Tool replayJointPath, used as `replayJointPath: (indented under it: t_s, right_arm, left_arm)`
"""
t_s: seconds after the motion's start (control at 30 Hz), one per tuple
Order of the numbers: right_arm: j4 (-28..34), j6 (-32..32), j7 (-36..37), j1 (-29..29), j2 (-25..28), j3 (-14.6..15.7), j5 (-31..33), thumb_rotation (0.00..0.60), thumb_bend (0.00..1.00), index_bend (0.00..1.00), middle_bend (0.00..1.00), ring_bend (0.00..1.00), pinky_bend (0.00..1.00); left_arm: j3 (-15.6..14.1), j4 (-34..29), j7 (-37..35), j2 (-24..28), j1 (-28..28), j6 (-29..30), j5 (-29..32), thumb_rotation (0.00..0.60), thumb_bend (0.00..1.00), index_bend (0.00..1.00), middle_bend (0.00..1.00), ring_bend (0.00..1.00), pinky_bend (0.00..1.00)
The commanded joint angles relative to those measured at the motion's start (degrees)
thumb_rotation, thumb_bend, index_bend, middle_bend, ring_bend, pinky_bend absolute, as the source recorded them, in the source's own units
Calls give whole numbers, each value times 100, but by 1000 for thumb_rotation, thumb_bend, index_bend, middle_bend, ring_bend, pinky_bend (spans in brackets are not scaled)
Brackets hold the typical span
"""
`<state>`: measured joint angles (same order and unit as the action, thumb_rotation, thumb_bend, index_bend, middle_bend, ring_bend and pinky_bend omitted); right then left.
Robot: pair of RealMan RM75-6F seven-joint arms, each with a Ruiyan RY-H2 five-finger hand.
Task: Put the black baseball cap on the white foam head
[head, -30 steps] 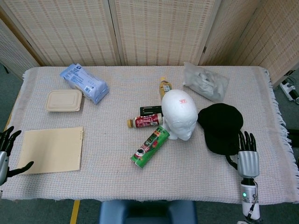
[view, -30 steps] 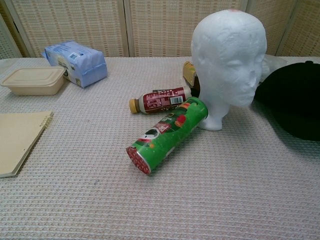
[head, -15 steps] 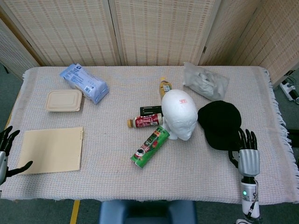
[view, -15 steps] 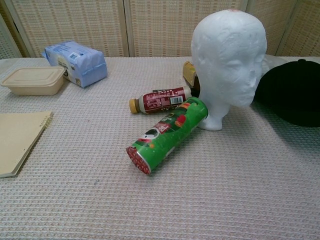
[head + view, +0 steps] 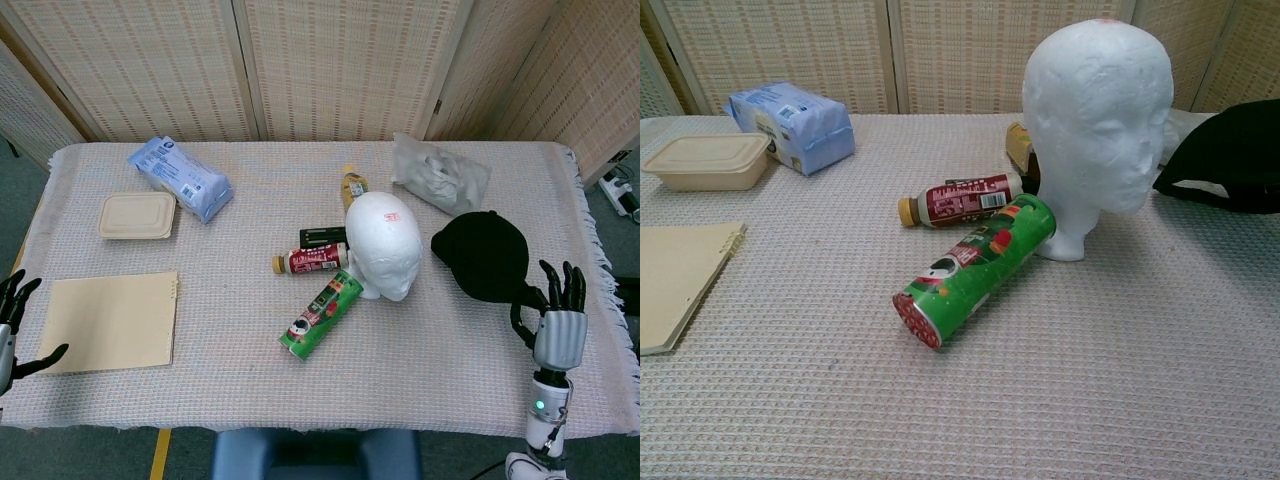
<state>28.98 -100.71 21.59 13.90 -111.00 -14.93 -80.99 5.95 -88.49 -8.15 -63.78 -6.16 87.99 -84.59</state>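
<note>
The white foam head [image 5: 385,243] stands upright mid-table, facing the near edge; it also shows in the chest view [image 5: 1102,115]. The black baseball cap [image 5: 482,255] hangs tilted just right of it, its near side raised off the cloth [image 5: 1230,150]. My right hand [image 5: 556,325] is at the cap's near right edge and pinches the brim, with the other fingers spread upward. My left hand [image 5: 10,330] hovers above the table's left edge, fingers apart and empty. Neither hand shows in the chest view.
A green can [image 5: 322,314] and a red-labelled bottle [image 5: 312,260] lie against the head's left side, a yellow bottle [image 5: 353,185] behind it. A grey bag [image 5: 438,174] lies behind the cap. A notebook [image 5: 112,321], a lunch box [image 5: 137,215] and a blue pack [image 5: 180,178] are at left.
The right hand has shifted right and slightly back, lifting the cap's near side off the table; the cap now stands tilted and looks narrower. The left hand has barely moved.
</note>
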Motion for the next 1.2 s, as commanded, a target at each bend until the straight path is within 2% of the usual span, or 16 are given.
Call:
replayJointPath:
  t_s: [0.03, 0.3, 0.47, 0.77, 0.93, 1.2]
  right_arm:
    - [303, -196, -69, 95, 232, -188, 73, 600, 418, 697, 180, 0, 0]
    - [1236, -630, -560, 329, 802, -491, -8, 600, 418, 731, 210, 0, 0]
    - [2101, -885, -1241, 615, 1313, -709, -219, 600, 418, 743, 221, 0, 0]
    - [3249, -724, -2455, 1271, 2076, -1187, -431, 600, 414, 760, 236, 0, 0]
    - [3553, -675, -2859, 1678, 2205, -1369, -613, 600, 402, 762, 237, 0, 0]
    - [3456, -494, -3162, 2319, 1949, -1482, -713, 600, 402, 763, 239, 0, 0]
  left_arm:
    - [-5, 5, 22, -9, 1, 0, -4, 600, 189, 135, 46, 0, 43]
    - [0, 18, 53, -30, -1, -18, 20, 600, 189, 135, 46, 0, 43]
    - [5, 30, 56, -33, -11, -52, 44, 600, 188, 135, 46, 0, 43]
    - [-17, 55, 124, -68, -18, -83, 39, 600, 189, 135, 46, 0, 43]
    - [-18, 85, 187, -110, -30, -117, 66, 600, 189, 135, 46, 0, 43]
    - [-4, 164, 261, -176, -52, -174, 130, 600, 189, 135, 46, 0, 43]
